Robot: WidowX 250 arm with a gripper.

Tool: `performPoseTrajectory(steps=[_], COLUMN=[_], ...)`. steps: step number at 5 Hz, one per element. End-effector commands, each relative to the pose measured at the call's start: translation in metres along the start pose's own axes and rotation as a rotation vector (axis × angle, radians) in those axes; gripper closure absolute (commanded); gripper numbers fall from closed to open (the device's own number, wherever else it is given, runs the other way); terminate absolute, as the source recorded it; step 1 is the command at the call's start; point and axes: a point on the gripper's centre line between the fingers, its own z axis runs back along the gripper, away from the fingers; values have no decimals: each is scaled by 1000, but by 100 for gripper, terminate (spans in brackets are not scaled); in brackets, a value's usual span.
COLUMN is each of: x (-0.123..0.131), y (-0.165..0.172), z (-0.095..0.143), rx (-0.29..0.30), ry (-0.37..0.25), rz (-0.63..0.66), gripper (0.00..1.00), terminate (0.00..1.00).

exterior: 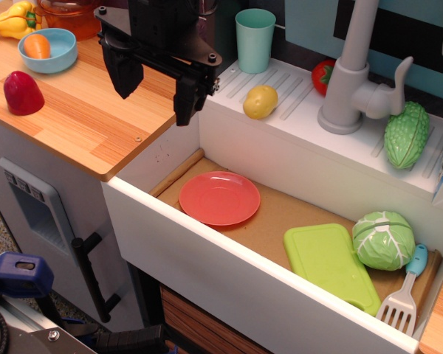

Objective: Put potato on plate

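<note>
Nearest the camera runs the white front wall of the toy sink basin (229, 258), and all else is placed from that basin. Above its back-left corner hangs the black robot gripper (156, 87), its two dark fingers spread well apart, one over the wooden countertop (88, 118) and one at the basin's edge; it holds nothing and touches nothing.

The small smooth pale-yellow oval toy potato (260, 102) lies on the white ribbed ledge behind the basin, just right of the gripper and apart from it. The round salmon-pink plastic plate (219, 198) sits bare on the brown basin floor, toward the left. On the floor's right side lie a light-green rectangular cutting board (328, 264), a pale-green toy cabbage (384, 240) touching its far corner, and a spatula with a blue handle (403, 295) in the right corner.

On the ledge behind the basin also stand a teal plastic cup (255, 40), a grey tap (351, 74), a red tomato (323, 75) and a bumpy green gourd (406, 135). Left of the basin, the countertop carries a dark-red vegetable (22, 93), a small blue bowl (48, 50) with an orange piece in it, and a yellow bell pepper (16, 20).
</note>
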Motion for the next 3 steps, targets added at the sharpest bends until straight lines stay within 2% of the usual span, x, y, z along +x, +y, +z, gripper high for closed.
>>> performPoseTrajectory(steps=[1, 2, 3], x=[0, 25, 65], y=[0, -2, -8], z=[0, -11, -27], rx=[0, 0, -9], ry=[0, -40, -99], rz=[0, -16, -51], gripper=[0, 0, 0], terminate=[0, 0, 0])
